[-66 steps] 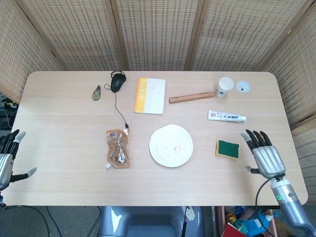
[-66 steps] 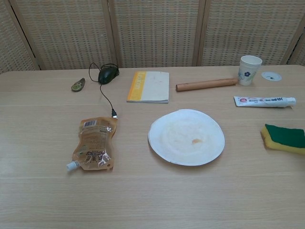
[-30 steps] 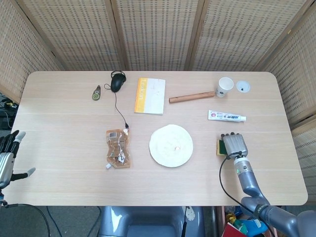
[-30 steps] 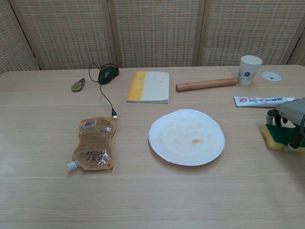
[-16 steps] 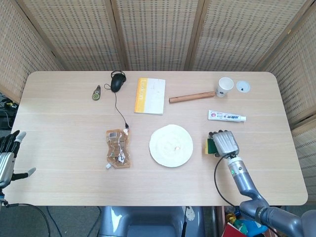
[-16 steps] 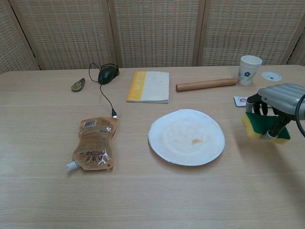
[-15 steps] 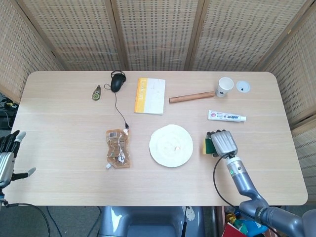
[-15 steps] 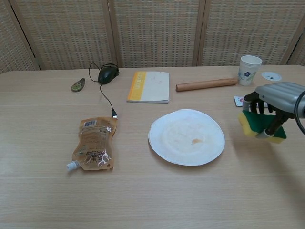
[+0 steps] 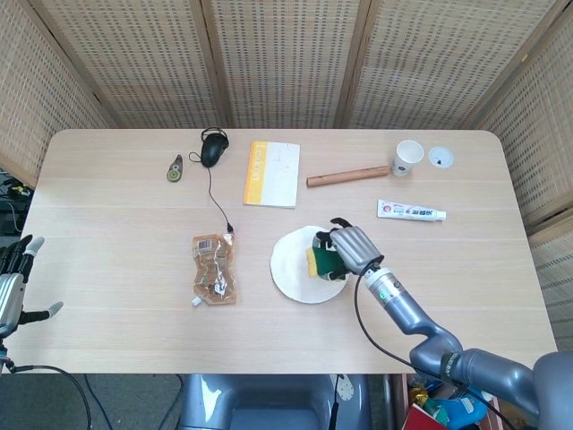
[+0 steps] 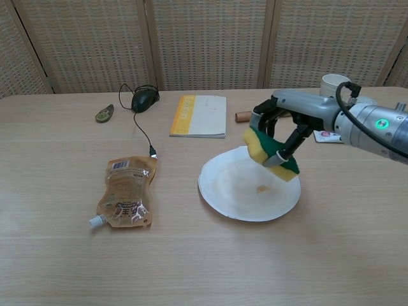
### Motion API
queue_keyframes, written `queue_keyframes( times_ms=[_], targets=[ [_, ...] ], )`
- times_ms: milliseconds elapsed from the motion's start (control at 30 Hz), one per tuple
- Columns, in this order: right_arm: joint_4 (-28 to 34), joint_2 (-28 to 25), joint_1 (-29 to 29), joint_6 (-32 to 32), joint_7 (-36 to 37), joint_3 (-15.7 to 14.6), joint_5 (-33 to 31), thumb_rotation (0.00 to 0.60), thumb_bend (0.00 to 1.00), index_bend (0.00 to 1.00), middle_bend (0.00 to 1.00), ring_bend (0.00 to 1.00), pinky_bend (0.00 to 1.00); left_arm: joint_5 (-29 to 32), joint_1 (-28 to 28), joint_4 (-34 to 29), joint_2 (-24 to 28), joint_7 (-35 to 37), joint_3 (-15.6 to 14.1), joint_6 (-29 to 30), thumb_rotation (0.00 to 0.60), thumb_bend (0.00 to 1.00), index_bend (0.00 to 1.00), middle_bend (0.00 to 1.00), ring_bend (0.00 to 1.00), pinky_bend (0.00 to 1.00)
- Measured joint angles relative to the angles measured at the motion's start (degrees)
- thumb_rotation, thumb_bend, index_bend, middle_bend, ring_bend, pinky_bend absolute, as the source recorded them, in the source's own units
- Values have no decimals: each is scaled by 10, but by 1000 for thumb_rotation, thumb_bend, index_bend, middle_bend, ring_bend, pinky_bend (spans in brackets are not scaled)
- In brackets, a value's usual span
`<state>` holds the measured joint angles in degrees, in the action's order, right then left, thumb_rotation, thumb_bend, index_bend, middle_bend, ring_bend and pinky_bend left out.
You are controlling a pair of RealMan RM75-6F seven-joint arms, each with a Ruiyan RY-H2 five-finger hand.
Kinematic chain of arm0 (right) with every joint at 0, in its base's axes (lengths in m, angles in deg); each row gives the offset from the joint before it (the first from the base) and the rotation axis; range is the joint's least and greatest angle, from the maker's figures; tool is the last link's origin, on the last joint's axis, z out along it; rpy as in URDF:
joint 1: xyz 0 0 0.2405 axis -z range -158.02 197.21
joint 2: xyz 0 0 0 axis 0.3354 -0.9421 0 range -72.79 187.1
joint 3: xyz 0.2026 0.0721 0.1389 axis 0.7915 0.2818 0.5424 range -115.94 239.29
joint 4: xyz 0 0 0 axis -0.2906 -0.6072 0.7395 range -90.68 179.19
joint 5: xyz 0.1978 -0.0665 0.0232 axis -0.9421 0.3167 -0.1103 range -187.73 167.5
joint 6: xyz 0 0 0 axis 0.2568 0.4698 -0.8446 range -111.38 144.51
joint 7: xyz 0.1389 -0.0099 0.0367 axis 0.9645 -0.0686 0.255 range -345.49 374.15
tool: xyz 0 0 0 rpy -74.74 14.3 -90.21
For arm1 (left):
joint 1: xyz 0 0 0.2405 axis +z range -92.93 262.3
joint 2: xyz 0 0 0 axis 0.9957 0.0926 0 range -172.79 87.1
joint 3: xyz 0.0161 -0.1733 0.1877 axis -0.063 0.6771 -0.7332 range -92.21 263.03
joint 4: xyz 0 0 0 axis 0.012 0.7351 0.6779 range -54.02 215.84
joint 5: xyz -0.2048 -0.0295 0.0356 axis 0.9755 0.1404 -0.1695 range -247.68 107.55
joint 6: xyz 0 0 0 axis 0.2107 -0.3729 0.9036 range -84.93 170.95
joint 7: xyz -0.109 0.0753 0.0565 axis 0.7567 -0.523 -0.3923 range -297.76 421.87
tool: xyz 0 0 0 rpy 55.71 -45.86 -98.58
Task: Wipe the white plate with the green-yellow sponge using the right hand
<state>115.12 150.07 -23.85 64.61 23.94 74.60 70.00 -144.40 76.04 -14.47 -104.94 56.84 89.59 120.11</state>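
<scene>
The white plate point(image 9: 288, 266) point(image 10: 229, 191) lies at the table's middle with a small orange speck on it. My right hand point(image 9: 347, 248) point(image 10: 285, 126) grips the green-yellow sponge point(image 9: 319, 261) point(image 10: 270, 155) and holds it tilted just above the plate's right half; whether it touches the plate I cannot tell. My left hand point(image 9: 11, 285) hangs open off the table's left edge, seen only in the head view.
A brown pouch point(image 10: 125, 192) lies left of the plate. Behind it are a notebook point(image 10: 199, 115), a mouse point(image 10: 143, 99) with its cable, a wooden roller point(image 9: 347, 176), a paper cup point(image 9: 408, 157) and a toothpaste tube point(image 9: 411, 210).
My right hand took hold of the sponge at the table's right side, lifted it and carried it left over the plate. The left hand stayed put.
</scene>
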Motion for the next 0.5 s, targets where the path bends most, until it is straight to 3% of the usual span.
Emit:
queue_keyframes(
  times_ms=[500],
  targets=[
    [-153, 115, -49, -19, 38, -32, 38, 600, 142, 464, 536, 442, 123, 14, -6, 10, -3, 1, 3, -17, 600, 0, 0, 0, 0, 0]
  ],
)
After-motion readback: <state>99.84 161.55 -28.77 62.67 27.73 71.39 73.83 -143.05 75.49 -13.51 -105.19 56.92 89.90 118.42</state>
